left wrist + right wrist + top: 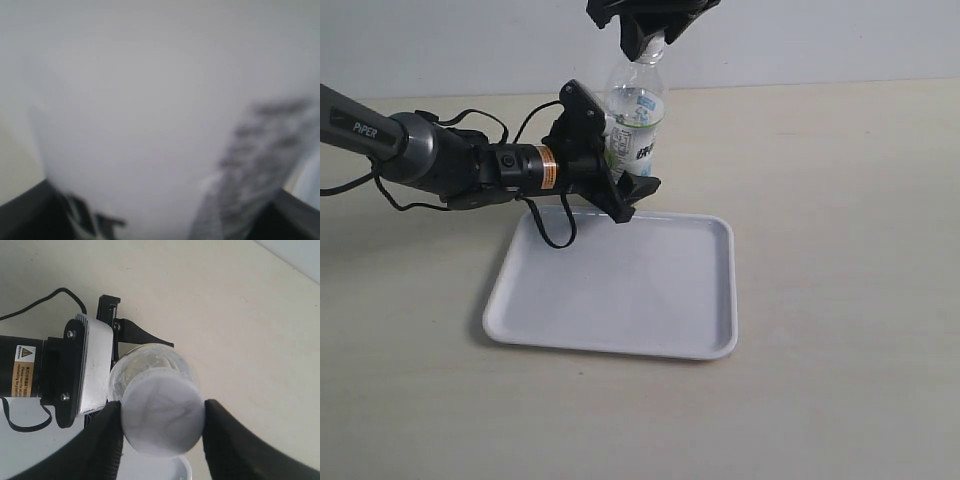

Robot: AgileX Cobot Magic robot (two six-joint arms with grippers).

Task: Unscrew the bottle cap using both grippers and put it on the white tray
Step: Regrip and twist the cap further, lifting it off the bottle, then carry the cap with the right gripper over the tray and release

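The right pincer [162,429] reaches down from above, its jaws closed against opposite sides of the bottle cap [162,415]. The cap sits on the neck of the bottle [638,110]. The left pincer [610,145] clamps the bottle body at the label and holds it upright. The bottle is at the far rim of the white tray [620,300], which lies flat on the table [840,200].

The left wrist view is a blur filled by the bottle [150,110], its lettering [267,150] unreadable, while the exterior view's top edge cuts off the right gripper [653,45], whose jaws mostly hide the cap [162,410].
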